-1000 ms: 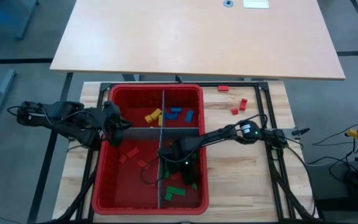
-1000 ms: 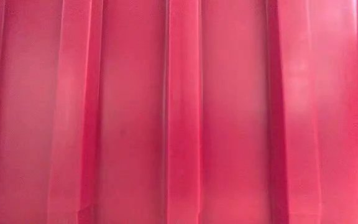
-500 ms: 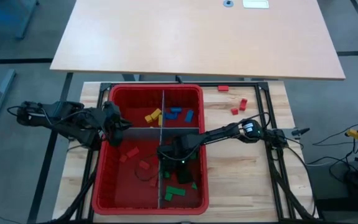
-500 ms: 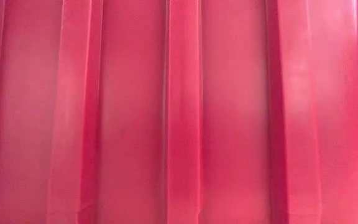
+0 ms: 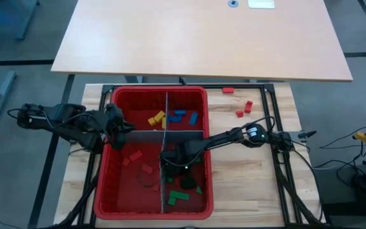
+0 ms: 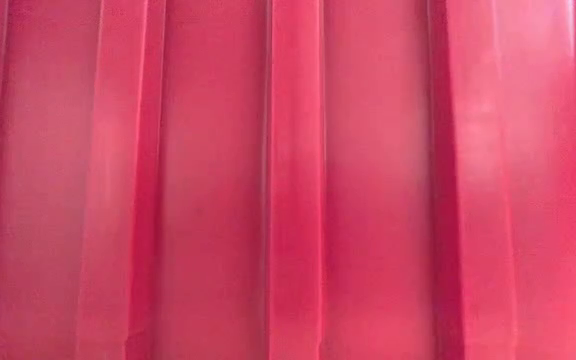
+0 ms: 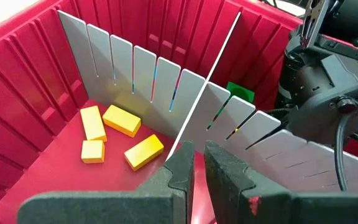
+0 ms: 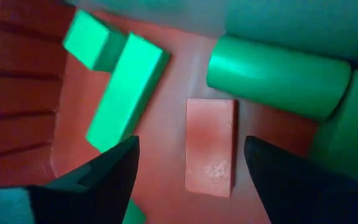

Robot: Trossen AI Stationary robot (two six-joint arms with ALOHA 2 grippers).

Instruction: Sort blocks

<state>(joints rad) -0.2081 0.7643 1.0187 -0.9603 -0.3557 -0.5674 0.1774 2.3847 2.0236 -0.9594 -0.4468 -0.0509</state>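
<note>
Here the bench (image 5: 253, 184) carries a big red bin (image 5: 154, 95), split by grey dividers (image 5: 184, 133) into four compartments, and the sorting is well under way. In the high view the bin sits at the bench's centre-left; yellow blocks (image 5: 155, 118) lie in its 11 o'clock compartment, blue blocks (image 5: 184, 116) at 1 o'clock, red blocks (image 5: 136, 158) at 7 o'clock and green blocks (image 5: 178, 196) at 5 o'clock. A few loose red blocks (image 5: 244, 109) still lie on the bare bench at 2 o'clock from the bin, so the job is not finished. The right arm reaches in from 3 o'clock, and the right gripper (image 5: 182, 164) is down inside the green compartment, close to the centre divider. Its wrist view shows the fingers spread wide, one on each side of a single red block (image 8: 211, 147) lying flat on the bin floor among green pieces, touching nothing. That block looks misplaced, so the step in hand is probably picking it out of the green section. The next move calls for lowering a little, closing on the block's long sides without catching the green block (image 8: 127, 91) just beside it, then carrying it over the divider to the 7 o'clock compartment. The left gripper (image 7: 197, 163) waits at the bin's 9 o'clock rim over the yellow compartment, its fingers narrow with a slim gap and holding nothing.
</note>
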